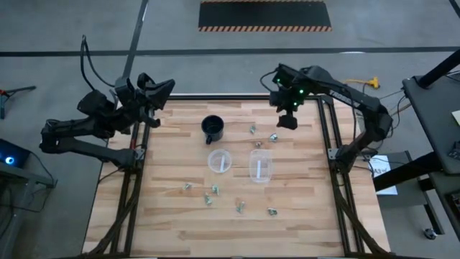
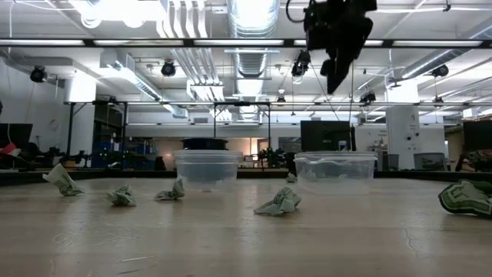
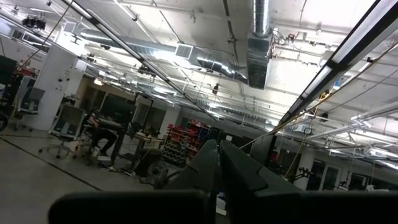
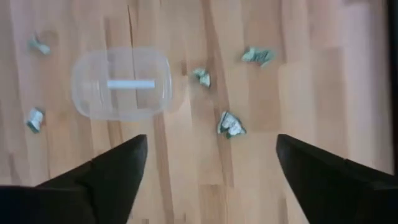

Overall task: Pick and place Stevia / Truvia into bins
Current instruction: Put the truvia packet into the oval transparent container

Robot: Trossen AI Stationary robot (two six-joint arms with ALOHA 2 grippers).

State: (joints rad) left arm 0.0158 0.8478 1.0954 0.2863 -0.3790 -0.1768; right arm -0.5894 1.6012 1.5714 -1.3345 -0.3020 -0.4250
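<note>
Several small crumpled green-and-white packets lie on the wooden table: three near the black mug, such as one, and several toward the near edge, such as another. Two clear cups stand mid-table. My right gripper hangs open high above the far-right packets. In its wrist view, a packet lies below between the fingers, beside a clear cup. My left gripper is shut, raised off the table's far-left corner and pointing up at the ceiling.
A black mug with a handle stands just beyond the cups. In the low view the cups stand behind scattered packets. Bare wood lies along the table's right and near sides.
</note>
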